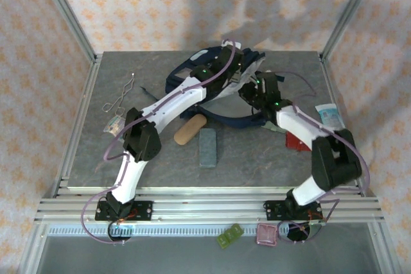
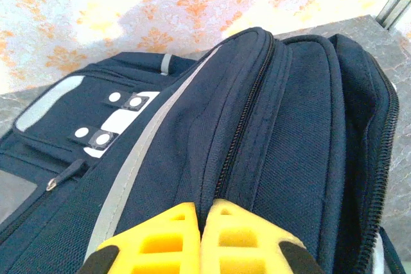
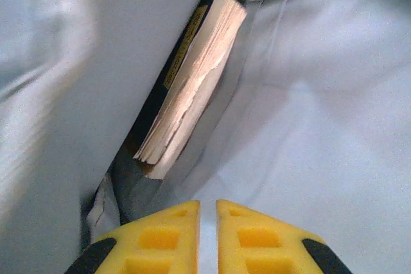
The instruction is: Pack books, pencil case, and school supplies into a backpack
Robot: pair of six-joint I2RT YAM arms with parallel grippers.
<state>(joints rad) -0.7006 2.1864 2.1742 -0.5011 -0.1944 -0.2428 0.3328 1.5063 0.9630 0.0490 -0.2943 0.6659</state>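
Observation:
The navy backpack [image 1: 174, 80] lies at the back middle of the table. My left gripper [image 1: 227, 51] is shut on a fold of the backpack [image 2: 276, 126] beside a zipper, fingertips [image 2: 183, 213] pressed together on the fabric. My right gripper [image 1: 251, 95] reaches inside, where pale lining [image 3: 321, 94] surrounds it. Its jaws [image 3: 207, 202] stand almost closed with a thin slit and nothing between them. A dark blue book [image 3: 192, 88] with pale page edges stands in the bag just ahead. A tan oblong case [image 1: 190, 131] and a grey-blue flat case [image 1: 208, 147] lie in front of the bag.
A reddish-brown book [image 1: 296, 140] lies by the right forearm, a pale blue-and-white packet [image 1: 329, 115] beyond it. A pair of metal scissors and a small clear packet with colourful contents sit at the left. Metal frame posts stand at the back corners.

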